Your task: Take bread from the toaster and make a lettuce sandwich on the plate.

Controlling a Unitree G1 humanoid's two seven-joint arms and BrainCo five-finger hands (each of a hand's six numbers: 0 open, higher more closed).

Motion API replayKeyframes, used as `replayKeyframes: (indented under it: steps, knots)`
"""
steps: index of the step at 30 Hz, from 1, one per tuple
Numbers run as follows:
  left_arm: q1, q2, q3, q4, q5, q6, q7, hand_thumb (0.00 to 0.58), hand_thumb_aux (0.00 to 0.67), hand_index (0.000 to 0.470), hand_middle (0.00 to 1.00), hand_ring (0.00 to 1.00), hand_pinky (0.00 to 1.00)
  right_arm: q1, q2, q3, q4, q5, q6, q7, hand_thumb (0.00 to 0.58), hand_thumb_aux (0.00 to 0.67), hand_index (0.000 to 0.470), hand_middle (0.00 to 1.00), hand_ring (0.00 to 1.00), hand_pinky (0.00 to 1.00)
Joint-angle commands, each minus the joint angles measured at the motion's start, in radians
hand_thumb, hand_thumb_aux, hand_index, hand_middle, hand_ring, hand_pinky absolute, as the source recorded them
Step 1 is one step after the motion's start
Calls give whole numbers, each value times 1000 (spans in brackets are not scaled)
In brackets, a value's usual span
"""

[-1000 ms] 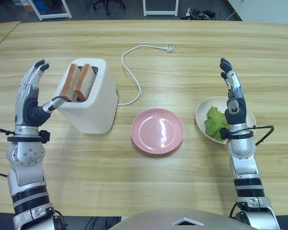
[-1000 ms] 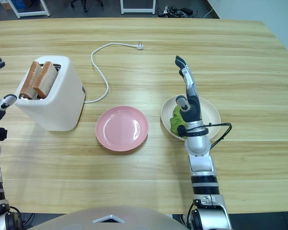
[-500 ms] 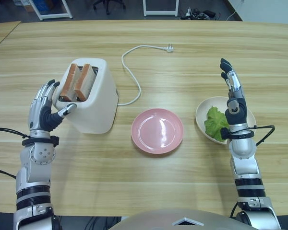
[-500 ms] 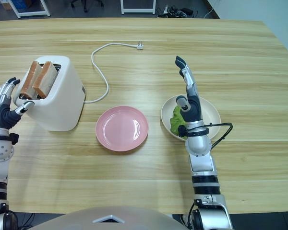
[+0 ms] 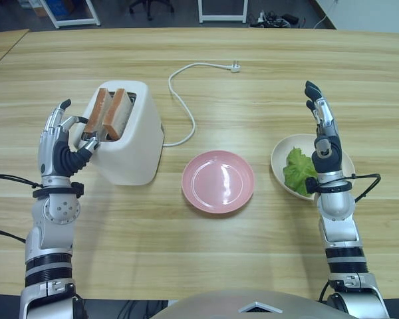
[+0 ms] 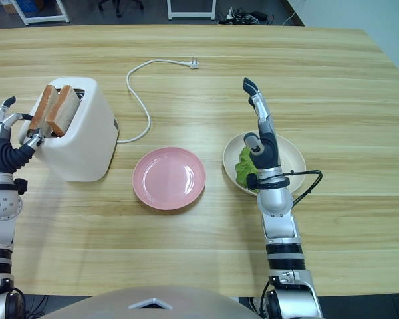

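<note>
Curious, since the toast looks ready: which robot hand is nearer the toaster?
Left. The left robot hand is at the toaster, on its left side; the right robot hand is by the lettuce bowl, beyond the pink plate.

Toasted bread slices (image 5: 111,114): lower halves hidden in white toaster (image 5: 132,149).
Cream bowl (image 5: 280,149): right part covered by right hand (image 5: 324,143).
Left hand (image 5: 58,143): contact with bread undeterminable.

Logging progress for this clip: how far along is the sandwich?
Nothing done: both bread slices sit in the toaster, the pink plate is bare. In hand: the left hand is by the slices. Left: moving bread and lettuce, which lies in its bowl.
</note>
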Motion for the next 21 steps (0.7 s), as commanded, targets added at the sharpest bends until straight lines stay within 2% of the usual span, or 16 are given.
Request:
replayKeyframes:
  steps: [1, 5, 6, 7, 8, 21]
  knots:
    - [2, 11, -34, 27, -12, 2, -20, 508, 434, 304, 0, 0, 0, -5, -4, -7, 6, 0, 5, 6, 0, 0, 0, 0, 0, 0]
    - [-3, 14, -43, 41, -41, -11, -24, 538, 489, 343, 0, 0, 0, -6, -4, -7, 7, 0, 5, 6, 0, 0, 0, 0, 0, 0]
    - [-6, 14, -44, 47, -55, -17, -28, 570, 583, 409, 0, 0, 0, -6, -4, -6, 8, 0, 6, 6, 0, 0, 0, 0, 0, 0]
    - [-10, 14, -46, 51, -66, -20, -31, 579, 644, 452, 0, 0, 0, -7, -4, -6, 8, -1, 6, 5, 0, 0, 0, 0, 0, 0]
    - [-14, 14, -46, 57, -75, -22, -32, 580, 670, 470, 0, 0, 0, -7, -3, -6, 9, -1, 6, 5, 0, 0, 0, 0, 0, 0]
    - [-73, 19, 15, 85, -178, -87, 16, 580, 670, 470, 0, 0, 0, -12, 1, -3, 24, -3, 3, 1, 0, 0, 0, 0, 0, 0]
